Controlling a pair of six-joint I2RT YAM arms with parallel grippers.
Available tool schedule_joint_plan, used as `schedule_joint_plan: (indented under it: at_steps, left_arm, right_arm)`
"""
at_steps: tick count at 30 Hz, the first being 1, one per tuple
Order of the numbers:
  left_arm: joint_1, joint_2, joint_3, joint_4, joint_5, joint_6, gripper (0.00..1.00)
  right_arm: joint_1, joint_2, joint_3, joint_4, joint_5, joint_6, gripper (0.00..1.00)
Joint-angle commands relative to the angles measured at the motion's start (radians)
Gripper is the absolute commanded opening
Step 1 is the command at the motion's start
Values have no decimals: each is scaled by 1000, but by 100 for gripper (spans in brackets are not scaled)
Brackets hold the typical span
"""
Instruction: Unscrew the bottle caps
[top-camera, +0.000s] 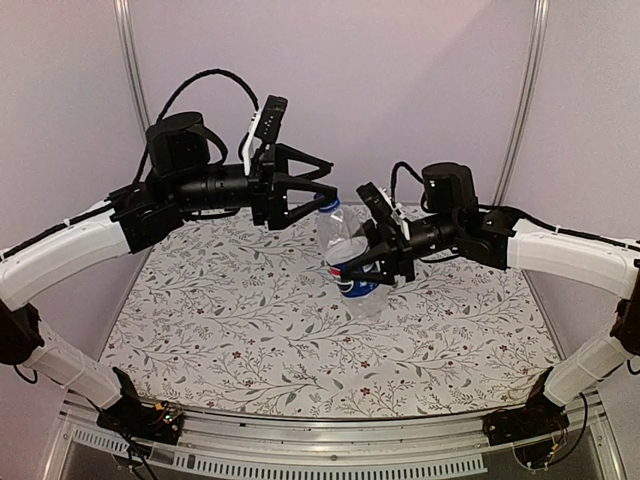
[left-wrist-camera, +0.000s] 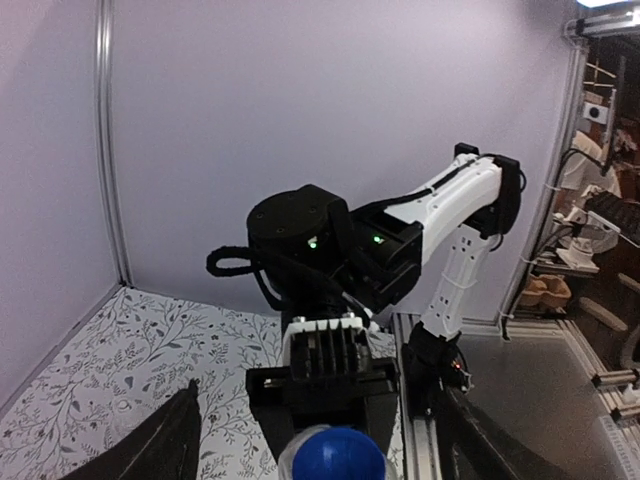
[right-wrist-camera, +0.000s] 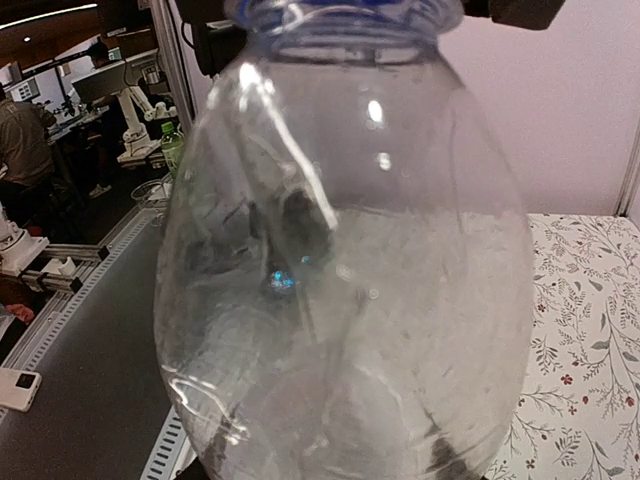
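In the middle of the picture, the Pepsi bottle (top-camera: 340, 235) is gripped by the right gripper (top-camera: 368, 268). The blue cap (top-camera: 328, 205) is seen between the wide-open jaws of the left gripper (top-camera: 333, 180).

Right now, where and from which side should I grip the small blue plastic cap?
Grip the blue plastic cap on its round side wall, level, from the robot's left: the clear plastic Pepsi bottle stands about upright in the right gripper, which covers its body.

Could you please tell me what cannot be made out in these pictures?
Right wrist view: the Pepsi bottle fills the frame, hiding the fingers of the right gripper.
Left wrist view: the bottom edge cuts off the blue cap; its thread is unseen.
Top view: too small to show whether that cap is loose.
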Motion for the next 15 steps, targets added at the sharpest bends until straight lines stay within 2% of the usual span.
schedule_joint_plan:
  at_steps: [1, 6, 12, 15]
  left_arm:
    - [19, 33, 34, 18, 297, 40, 79]
    - [30, 65, 58, 25, 363, 38, 69]
    - [51, 88, 50, 76, 423, -14, 49]
    - [54, 92, 43, 77, 418, -16, 48]
  right_arm:
    - [-2, 26, 46, -36, -117, -14, 44]
    - [-2, 36, 50, -43, -138, -17, 43]
    - [-2, 37, 49, -45, -143, -17, 43]
    - [-2, 37, 49, -46, -142, -18, 44]
